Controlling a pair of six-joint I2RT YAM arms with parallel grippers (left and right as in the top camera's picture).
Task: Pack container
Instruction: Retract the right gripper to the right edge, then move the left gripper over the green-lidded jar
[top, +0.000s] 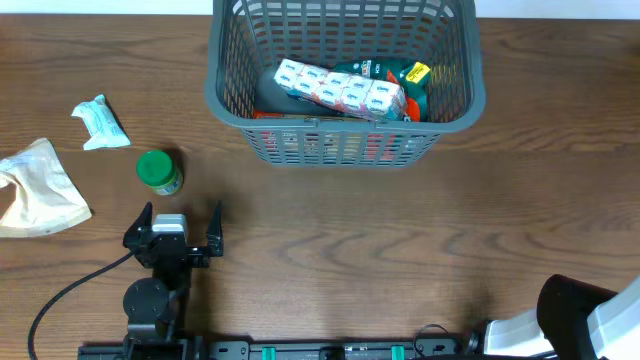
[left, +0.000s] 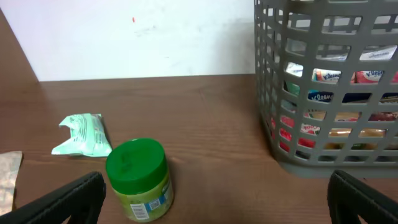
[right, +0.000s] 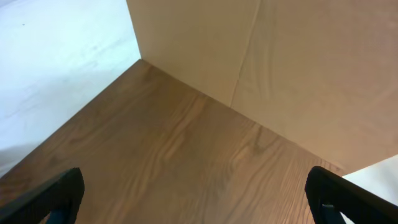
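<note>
Left arm (top: 150, 300) and right arm (top: 590, 318) low in the overhead view, jaws wide.
The left arm sits at seven o'clock, its left gripper (top: 182, 214) pointing toward twelve, fingers (left: 68, 200) spread far apart. The right arm is at five o'clock; its right gripper (right: 202, 202) is likewise fully spread.

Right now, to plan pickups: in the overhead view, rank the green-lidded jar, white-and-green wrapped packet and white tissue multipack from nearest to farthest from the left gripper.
1. Green-lidded jar, just beyond the open left gripper, slightly left.
2. White-and-green wrapped packet, farther back on the left.
3. White tissue multipack, at the back near the centre, inside the large grey slotted plastic basket.
</note>
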